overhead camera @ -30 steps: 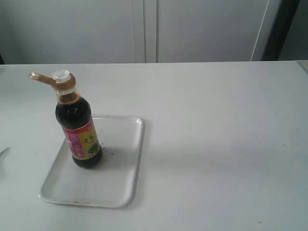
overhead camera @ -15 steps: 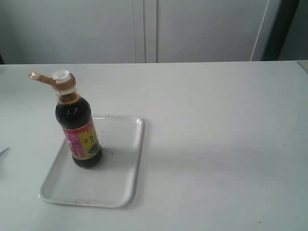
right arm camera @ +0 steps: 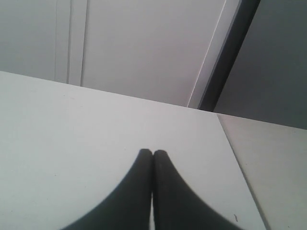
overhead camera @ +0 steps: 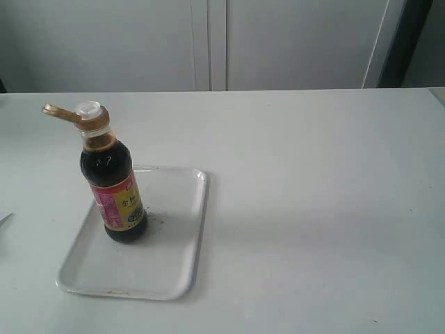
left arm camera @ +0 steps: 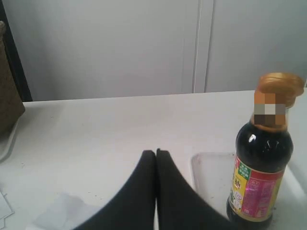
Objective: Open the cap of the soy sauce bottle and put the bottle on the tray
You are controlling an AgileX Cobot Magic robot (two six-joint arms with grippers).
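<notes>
Left gripper [left arm camera: 156,153] is closed tight, fingertips touching with nothing between them. It is apart from the soy sauce bottle [overhead camera: 111,181], which stands upright on the tray [overhead camera: 174,264], toward the tray's left side. The right gripper [right arm camera: 152,153] is likewise pressed shut and empty, over bare counter [overhead camera: 313,209].

The cap [overhead camera: 66,113] is flipped open, its lid hanging out to the side and the white spout exposed. The bottle is tall and narrow, so the likely hazard is an arm brushing it. It would probably tip, and sauce could pour through the open spout.

The label [overhead camera: 119,204] is pink-red and yellow with Chinese characters, too small to read with confidence.
</notes>
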